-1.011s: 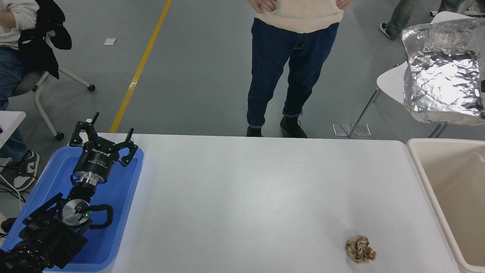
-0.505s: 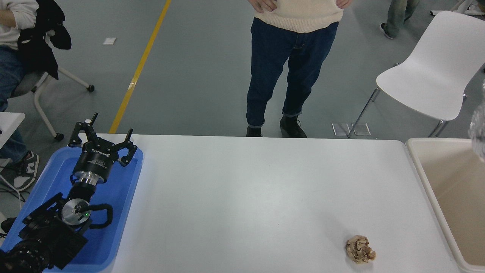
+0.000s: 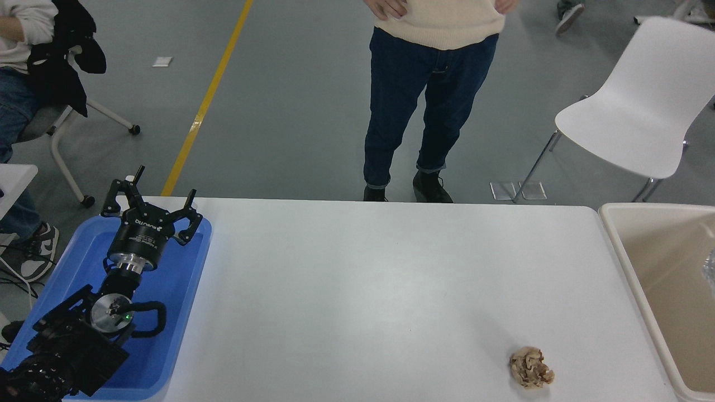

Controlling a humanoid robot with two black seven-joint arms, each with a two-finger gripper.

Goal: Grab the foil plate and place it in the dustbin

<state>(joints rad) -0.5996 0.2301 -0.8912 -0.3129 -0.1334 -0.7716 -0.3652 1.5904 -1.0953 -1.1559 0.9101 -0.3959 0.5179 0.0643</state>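
Now the foil plate shows only as a pale, shiny sliver at the far right edge of my view, at the dustbin. I cannot see whether it lies on the bin's floor or hangs above it, since most of it is cut off by the frame. From where that sliver sits, seen against the smooth tan inside, I cannot judge whether the placing is done or still under way.

My right arm and its pincer are out of sight, so I cannot tell whether it is spread or pinching the foil. The dustbin stands at the right end of the table, its near wall just beside the table's edge. I judge that placement lets a short swing from my right side carry things over the rim.

On the table near the bin lies a small crumpled brown paper wad, apart from everything else and not part of this job. My left gripper is parked at the lower left over the blue tray, its fingers spread and holding nothing. I take it that it rests there to stay clear of the working side.

Beyond the table's far edge stands a person, hands at the hips, away from the table. A white chair sits behind the bin, further back on the floor.
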